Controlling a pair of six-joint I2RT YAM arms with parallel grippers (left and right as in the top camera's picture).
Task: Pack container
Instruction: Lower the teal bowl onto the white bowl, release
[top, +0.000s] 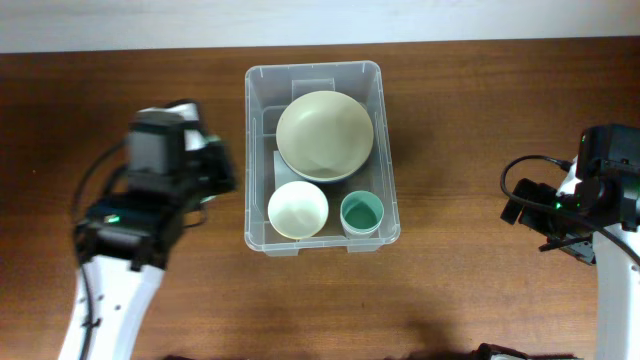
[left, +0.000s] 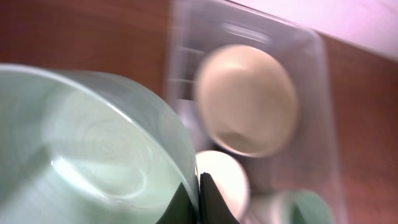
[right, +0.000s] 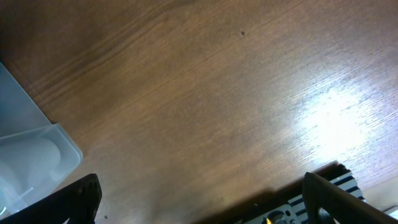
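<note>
The clear plastic container (top: 252, 150) stands at the table's middle back. It holds a large beige bowl (top: 324, 135), a small cream bowl (top: 298, 209) and a small green cup (top: 362, 213). My left gripper (left: 199, 200) is shut on the rim of a pale green bowl (left: 93, 143), left of the container (left: 326, 106). In the overhead view the left gripper (top: 213, 168) hides that bowl. My right gripper (right: 202, 196) is open and empty over bare wood, right of the container (right: 37, 152); it also shows in the overhead view (top: 522, 207).
The wooden table (top: 460, 120) ends at a white wall strip along the back. The right arm's cables (top: 520, 170) loop beside its wrist.
</note>
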